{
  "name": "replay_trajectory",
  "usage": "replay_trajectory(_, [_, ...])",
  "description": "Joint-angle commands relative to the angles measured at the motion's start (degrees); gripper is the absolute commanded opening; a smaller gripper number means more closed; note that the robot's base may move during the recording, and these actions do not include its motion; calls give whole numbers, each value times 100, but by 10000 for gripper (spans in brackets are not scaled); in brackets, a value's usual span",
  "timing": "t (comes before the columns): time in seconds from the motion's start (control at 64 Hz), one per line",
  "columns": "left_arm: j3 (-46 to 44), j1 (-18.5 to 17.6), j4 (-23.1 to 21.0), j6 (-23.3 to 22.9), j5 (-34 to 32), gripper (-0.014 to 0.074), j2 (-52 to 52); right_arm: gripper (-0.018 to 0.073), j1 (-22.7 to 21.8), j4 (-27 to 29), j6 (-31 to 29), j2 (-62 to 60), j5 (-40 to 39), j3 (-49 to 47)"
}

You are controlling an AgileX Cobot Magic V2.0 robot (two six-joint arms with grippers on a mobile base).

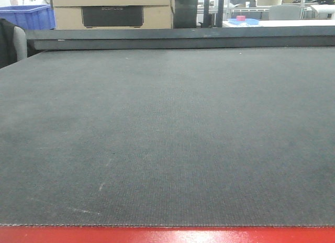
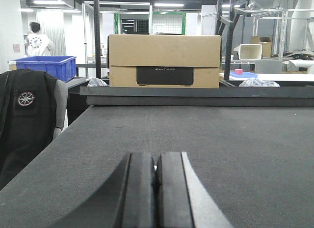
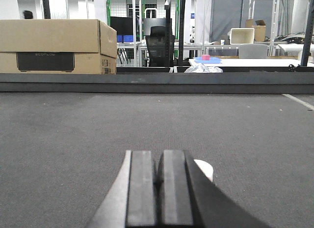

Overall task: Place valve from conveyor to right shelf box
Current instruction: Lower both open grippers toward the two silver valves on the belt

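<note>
Cardboard box (image 2: 164,61) behind conveyor (image 2: 221,139), beyond its rail (image 2: 196,96)

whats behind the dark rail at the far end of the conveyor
A cardboard box, a blue crate and a white table stand behind the rail. The rail hides their lower parts and the floor.

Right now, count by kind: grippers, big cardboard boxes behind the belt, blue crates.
grippers: 2, the left gripper and the right gripper, both shut
cardboard box: 1
blue crate: 1
total: 4
</note>
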Motion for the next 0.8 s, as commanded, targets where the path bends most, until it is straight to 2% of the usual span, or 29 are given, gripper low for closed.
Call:
replay_trajectory(0.0, [-16,15,0,-44,-83,-111,-19,-169,3,-36,-12,-20,-94,-1])
replay_trajectory(0.782, [-16,15,36,-44,-95,-111,-19,-169,4,-36,-12,-20,-246,-1])
